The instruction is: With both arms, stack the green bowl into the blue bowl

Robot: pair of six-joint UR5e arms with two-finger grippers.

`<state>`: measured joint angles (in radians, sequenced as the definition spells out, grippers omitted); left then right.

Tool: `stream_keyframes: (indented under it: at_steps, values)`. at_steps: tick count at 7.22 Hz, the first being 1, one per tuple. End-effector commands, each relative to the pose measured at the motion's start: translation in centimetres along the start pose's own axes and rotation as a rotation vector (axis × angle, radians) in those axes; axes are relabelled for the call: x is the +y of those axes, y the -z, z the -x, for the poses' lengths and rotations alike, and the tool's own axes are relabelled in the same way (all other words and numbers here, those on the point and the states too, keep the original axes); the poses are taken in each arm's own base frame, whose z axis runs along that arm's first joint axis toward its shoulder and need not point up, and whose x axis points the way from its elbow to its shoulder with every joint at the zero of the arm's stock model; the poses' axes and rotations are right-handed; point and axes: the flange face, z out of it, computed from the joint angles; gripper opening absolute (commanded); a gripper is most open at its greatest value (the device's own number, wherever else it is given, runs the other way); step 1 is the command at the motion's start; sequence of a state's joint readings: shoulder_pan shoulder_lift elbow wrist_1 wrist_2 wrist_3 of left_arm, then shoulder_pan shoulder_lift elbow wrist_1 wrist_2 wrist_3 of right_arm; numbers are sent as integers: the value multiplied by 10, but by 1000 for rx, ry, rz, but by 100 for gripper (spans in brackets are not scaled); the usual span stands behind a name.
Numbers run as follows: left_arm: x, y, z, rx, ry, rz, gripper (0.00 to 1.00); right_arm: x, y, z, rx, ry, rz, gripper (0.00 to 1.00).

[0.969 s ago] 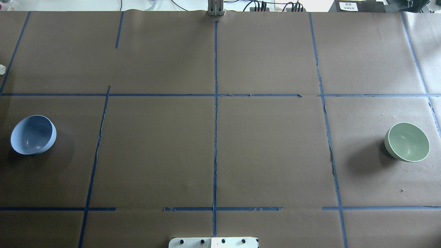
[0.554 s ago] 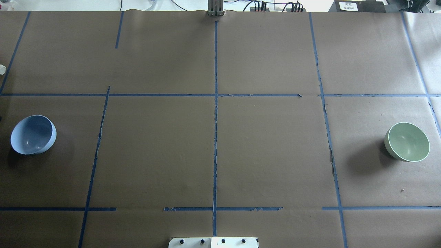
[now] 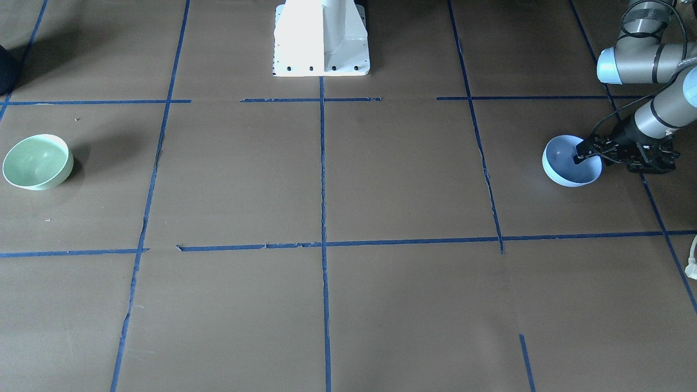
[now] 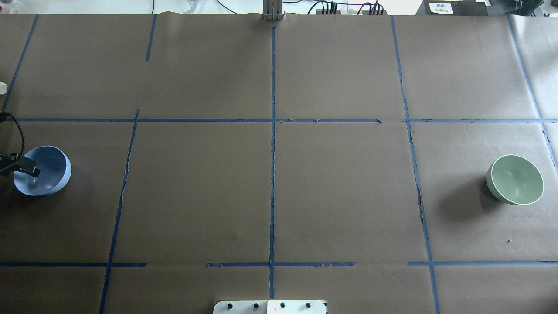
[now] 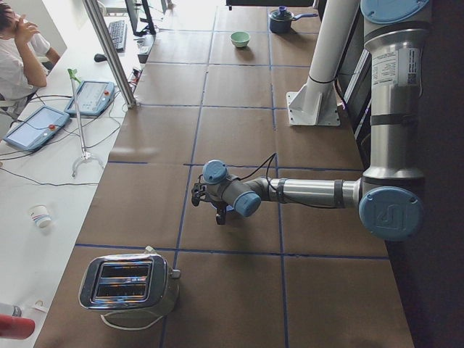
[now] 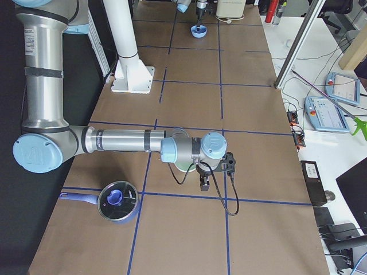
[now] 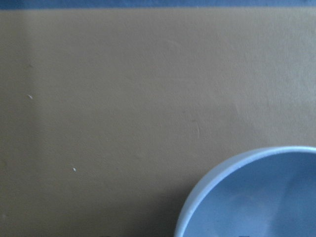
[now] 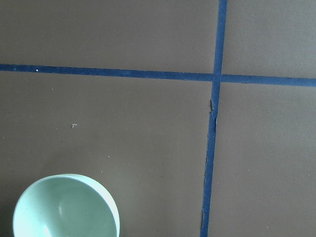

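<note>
Left fingers (image 4: 27,166) newly at blue bowl (image 4: 50,173) rim

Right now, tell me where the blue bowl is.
In the overhead view the blue bowl sits at the table's far left, with the left arm's fingers over its outer rim; the green bowl is far right.

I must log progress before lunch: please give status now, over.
Left gripper at rim of round glossy light-blue bowl, jaws unclear. Right gripper near round glossy pale-green bowl, jaws unclear. Bowls far apart, only blue tape lines between.
</note>
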<state>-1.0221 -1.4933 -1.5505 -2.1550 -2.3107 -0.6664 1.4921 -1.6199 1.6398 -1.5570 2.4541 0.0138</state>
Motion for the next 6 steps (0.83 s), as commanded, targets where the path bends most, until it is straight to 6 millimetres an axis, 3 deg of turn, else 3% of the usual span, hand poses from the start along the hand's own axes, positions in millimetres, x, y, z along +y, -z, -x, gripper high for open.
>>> stream_keyframes:
  at_steps: [1,2,3,4,5,6]
  values:
    - [-3,-1,-10,7,-9,-1,0,-1,-5,8,-25,11,12,100]
    - [-24,10,-41,38,-13,-33,0,-1,-6,10,-36,12,14,100]
    - [-50,30,-85,87,34,-73,0,-1,-7,11,-50,13,15,100]
    - [-71,57,-149,157,28,-110,0,-1,-7,13,-63,14,17,100]
    - [-60,70,-212,227,101,-92,0,-1,-6,14,-65,20,12,100]
    - [-44,62,-312,299,122,-39,0,-3,-6,15,-68,53,-16,100]
